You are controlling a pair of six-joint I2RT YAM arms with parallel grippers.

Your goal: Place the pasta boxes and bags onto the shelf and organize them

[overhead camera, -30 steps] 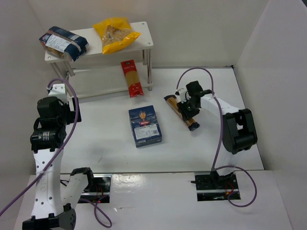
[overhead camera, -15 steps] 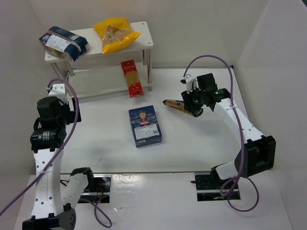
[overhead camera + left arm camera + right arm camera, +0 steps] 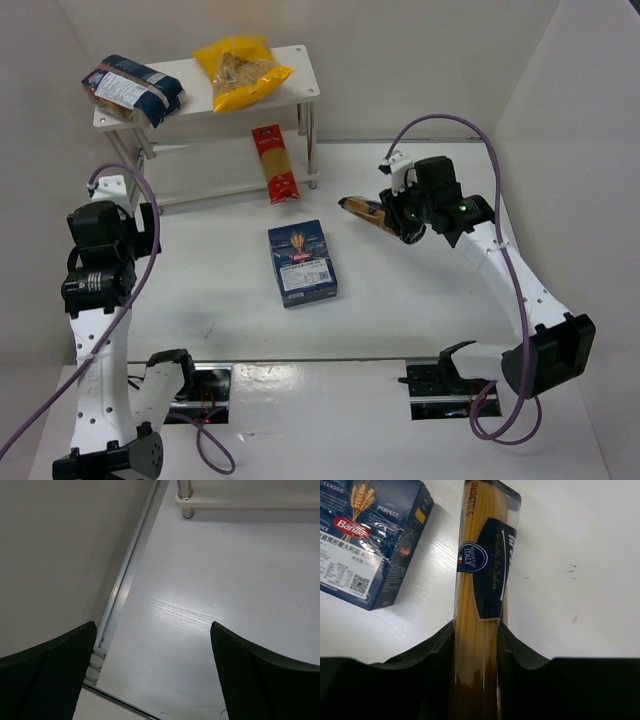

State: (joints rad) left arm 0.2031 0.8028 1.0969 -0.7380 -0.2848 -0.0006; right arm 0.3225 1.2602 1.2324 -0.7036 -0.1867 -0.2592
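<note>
My right gripper (image 3: 402, 222) is shut on an amber spaghetti pack (image 3: 368, 215) and holds it off the table, its free end pointing left. In the right wrist view the pack (image 3: 482, 580) runs up between my fingers (image 3: 437, 652). A dark blue box (image 3: 301, 262) lies flat at the table's middle, and also shows in the right wrist view (image 3: 367, 540). A red spaghetti pack (image 3: 275, 163) leans by the white shelf (image 3: 300, 60). A dark blue bag (image 3: 131, 90) and a yellow bag (image 3: 240, 70) lie on the top board. My left gripper (image 3: 152, 645) is open and empty over bare table at the left.
White walls close in the table on the left, back and right. A shelf leg (image 3: 185, 497) and the lower board's edge show at the top of the left wrist view. An aluminium rail (image 3: 125, 580) runs along the left wall's foot.
My right arm lifted the amber spaghetti pack off the table and carried it well up. My left arm shifted slightly left.
</note>
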